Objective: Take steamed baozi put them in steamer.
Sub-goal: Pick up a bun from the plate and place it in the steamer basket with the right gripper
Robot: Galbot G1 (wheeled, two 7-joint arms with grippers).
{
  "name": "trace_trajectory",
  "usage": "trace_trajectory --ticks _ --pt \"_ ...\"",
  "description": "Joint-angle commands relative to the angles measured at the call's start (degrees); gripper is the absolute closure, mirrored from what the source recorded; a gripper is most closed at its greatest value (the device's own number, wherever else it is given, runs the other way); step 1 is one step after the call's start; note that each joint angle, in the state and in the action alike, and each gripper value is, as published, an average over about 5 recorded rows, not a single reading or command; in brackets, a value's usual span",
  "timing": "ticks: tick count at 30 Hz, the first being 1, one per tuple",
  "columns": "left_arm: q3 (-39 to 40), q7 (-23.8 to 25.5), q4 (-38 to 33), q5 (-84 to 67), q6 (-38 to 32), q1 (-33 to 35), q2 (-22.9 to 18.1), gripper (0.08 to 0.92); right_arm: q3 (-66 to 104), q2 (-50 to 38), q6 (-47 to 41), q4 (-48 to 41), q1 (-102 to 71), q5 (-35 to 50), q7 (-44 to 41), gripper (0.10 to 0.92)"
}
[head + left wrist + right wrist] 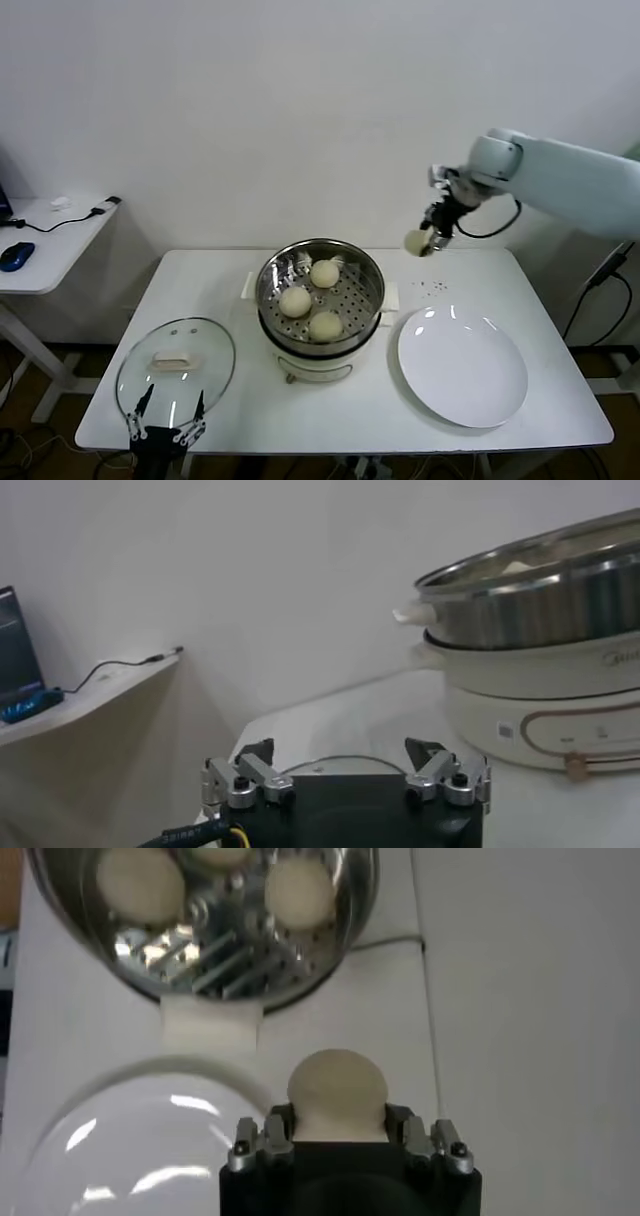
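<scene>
The steel steamer (320, 270) stands mid-table on its cream-white base and holds three baozi (323, 273) (294, 301) (325, 326). My right gripper (424, 240) is shut on a fourth baozi (416, 242) and holds it high above the table, to the right of the steamer and behind the plate. In the right wrist view the held bun (337, 1088) sits between the fingers, with the steamer (330, 938) and its buns farther off. My left gripper (165, 428) is open and empty at the table's front left edge, over the lid; it also shows in the left wrist view (345, 775).
A round glass lid (176, 368) lies front left of the steamer. A flat white plate (462, 366) lies empty on the right. A side table (50, 240) with a blue mouse and cable stands at far left. The wall is close behind.
</scene>
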Motion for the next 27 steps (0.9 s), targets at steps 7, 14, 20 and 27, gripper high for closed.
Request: trace_trajectory --ticks 7,14,20,27 --pt "-0.5 0.3 0.4 -1.2 0.1 -0.5 0.7 0.177 -9.0 16.3 -6.8 6.5 1.8 13.9 8.1 0.431" --pt "-0.6 0.2 0.8 -1.4 0.1 -0.8 0.8 0.177 -10.0 18.5 -7.2 4.2 -3.3 12.1 8.8 0.431" --pt "-0.7 0.2 1.7 -1.5 0.0 -1.0 0.9 0.177 -10.7 19.7 -6.1 1.1 -6.1 9.0 7.8 0.431" --pt "-0.8 0.2 2.2 -1.7 0.0 -1.3 1.3 0.177 -10.8 19.3 -6.3 0.1 -7.1 9.0 7.8 0.431"
